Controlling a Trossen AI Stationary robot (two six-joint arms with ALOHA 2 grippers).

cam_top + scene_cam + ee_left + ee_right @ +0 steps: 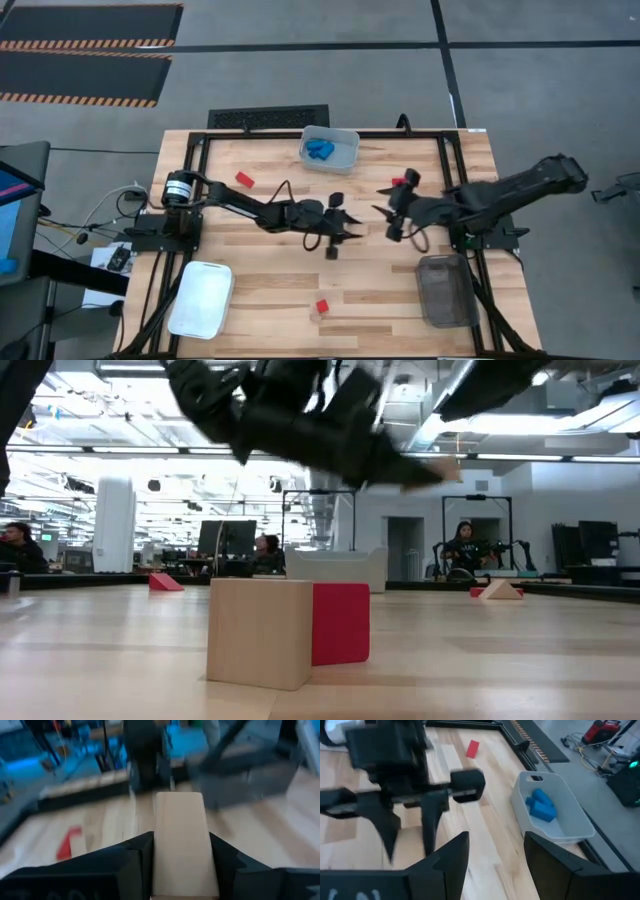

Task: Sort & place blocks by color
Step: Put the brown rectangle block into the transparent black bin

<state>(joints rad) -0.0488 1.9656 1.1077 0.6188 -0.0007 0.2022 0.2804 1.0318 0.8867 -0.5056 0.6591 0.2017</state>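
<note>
My left gripper (347,224) hangs over the middle of the table, shut on a long tan block (181,840). My right gripper (495,851) is open and empty, just to the right of the left gripper and facing it (386,214). A red block (322,306) stands against a tan block (258,632) on the table near the front edge. Another red block (244,179) lies at the far left. A third red piece (398,182) lies by my right arm. Several blue blocks (541,806) lie in the clear bin (345,140) at the far edge. My left gripper pinches the tan block by its two long sides (161,857) between its two fingers (132,855). The block lies along the fingers and juts out past their tips. Its free end (447,470) shows well above the table, so it is lifted clear.
A white bin (200,298) stands at the near left and a grey bin (446,290) at the near right. A black frame (200,150) runs round the table's sides. A red block and a tan block stand between the two near bins. People sit in the room beyond the table.
</note>
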